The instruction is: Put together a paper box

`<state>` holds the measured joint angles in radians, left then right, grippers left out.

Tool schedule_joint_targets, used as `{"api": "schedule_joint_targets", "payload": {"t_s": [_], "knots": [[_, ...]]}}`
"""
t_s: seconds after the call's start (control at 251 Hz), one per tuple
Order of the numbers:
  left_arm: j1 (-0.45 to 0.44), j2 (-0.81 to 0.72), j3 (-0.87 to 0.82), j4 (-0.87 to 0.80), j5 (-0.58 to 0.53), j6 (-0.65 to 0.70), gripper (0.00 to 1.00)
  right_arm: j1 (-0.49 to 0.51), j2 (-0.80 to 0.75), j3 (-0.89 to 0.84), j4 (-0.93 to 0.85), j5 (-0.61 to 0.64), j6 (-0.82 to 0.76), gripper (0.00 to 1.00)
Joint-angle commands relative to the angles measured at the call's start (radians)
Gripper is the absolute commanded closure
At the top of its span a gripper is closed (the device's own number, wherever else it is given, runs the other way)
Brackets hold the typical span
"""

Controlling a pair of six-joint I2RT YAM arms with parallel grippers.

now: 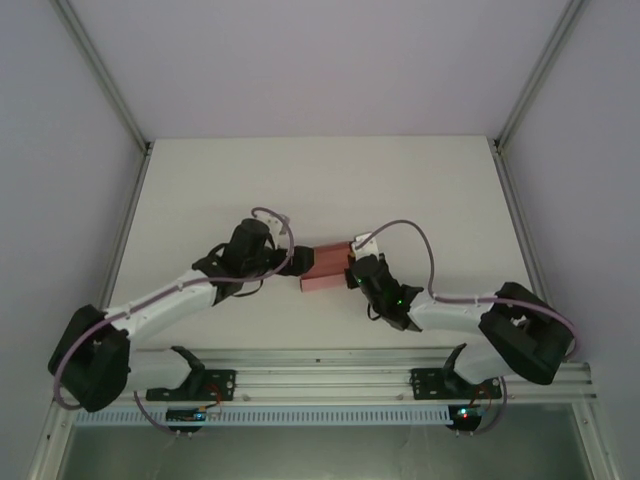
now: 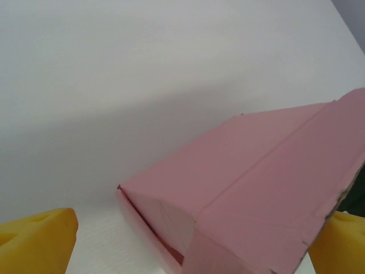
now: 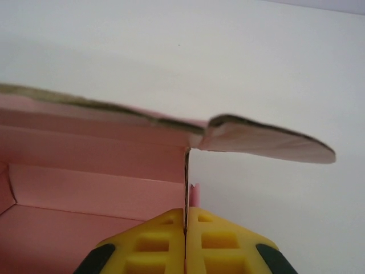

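1. over on the left, the left tool [image 1: 289, 262] sits low over the white tabletop [image 1: 300, 180], right at the left end of the paper box [image 1: 325, 268]. in the left wrist view its yellow fingers [image 2: 35, 238] stand wide apart with the box's folded corner between them. one finger is clear of the card. the other is right at the box's ragged edge, and i can't tell if it touches. it grips nothing.
2. in the centre, the paper box is held up above mid-tabletop between the two tools, partly formed. the left wrist view shows a creased long panel and a folded-in end. the right wrist view looks into the open inside, with pink floor and back wall showing.
3. on the right, the right tool [image 3: 185, 228] is fully closed, pinching a thin upright wall of the box edge-on between its pads. just above the pinch, a rounded flap [image 3: 268, 141] curls outward, not tucked in.
4. the step in hand looks like squaring up this end wall. i'd call the box roughly halfway, with walls up and the flap loose.
5. the next move likely calls for the right tool to hold the wall steady while the left braces the far end. then the flap needs folding over and tucking in. the card is thin, so a hard push could buckle it.
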<state>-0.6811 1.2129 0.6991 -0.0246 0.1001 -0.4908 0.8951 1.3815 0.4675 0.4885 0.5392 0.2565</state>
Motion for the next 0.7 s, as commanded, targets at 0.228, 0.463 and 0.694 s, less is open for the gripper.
{"api": "schedule_joint_targets", "payload": {"t_s": [0.228,0.463,0.694], "knots": [[0.005,-0.228,-0.032,-0.166,-0.058,-0.279,0.01,0.025,-0.054,-0.065,-0.041,-0.028,-0.021,0.86],[0.100,-0.049,-0.056,-0.088,0.219,-0.484,0.00,0.036,-0.029,-0.110,0.054,-0.004,-0.020,0.87],[0.103,0.156,-0.030,0.042,0.361,-0.442,0.05,0.066,-0.071,-0.113,0.027,0.043,-0.019,0.85]]}}
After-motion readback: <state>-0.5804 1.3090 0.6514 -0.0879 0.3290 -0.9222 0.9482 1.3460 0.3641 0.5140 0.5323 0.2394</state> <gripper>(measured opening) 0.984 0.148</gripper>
